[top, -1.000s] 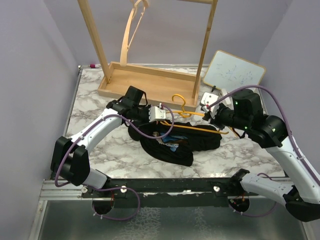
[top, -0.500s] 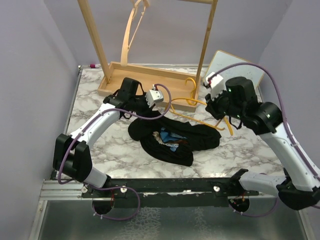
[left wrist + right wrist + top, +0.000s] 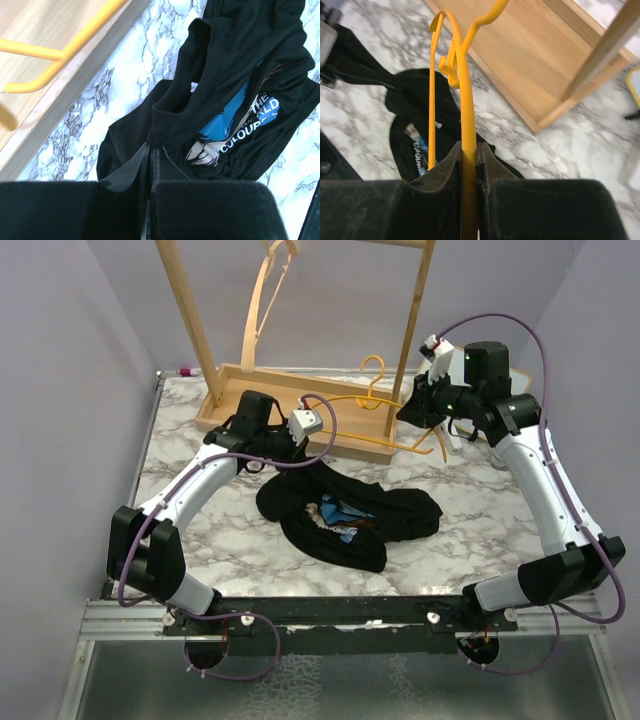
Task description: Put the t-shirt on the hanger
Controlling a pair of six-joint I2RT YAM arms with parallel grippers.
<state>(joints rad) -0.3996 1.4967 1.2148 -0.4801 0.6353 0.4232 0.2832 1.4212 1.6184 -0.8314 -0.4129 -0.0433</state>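
The black t-shirt (image 3: 350, 515) lies crumpled on the marble table, its blue and white print facing up. My left gripper (image 3: 283, 458) is shut on a fold of the t-shirt's edge, seen in the left wrist view (image 3: 150, 149), where the shirt (image 3: 235, 75) hangs from the fingers. My right gripper (image 3: 418, 418) is shut on the yellow hanger (image 3: 372, 403) and holds it in the air above the rack's base, behind the shirt. In the right wrist view the hanger (image 3: 466, 100) runs straight out from the gripper (image 3: 469, 147), over the shirt (image 3: 405, 105).
A wooden rack stands at the back, its base tray (image 3: 260, 405) just behind the shirt and under the hanger. A pale wooden hanger (image 3: 262, 300) hangs on it. The rack's right post (image 3: 412, 330) is close to my right gripper. A pink marker (image 3: 185, 370) lies far left.
My right gripper has carried the yellow hanger back from above the shirt to over the rack's base. My left gripper has pulled back a little with the shirt's edge.
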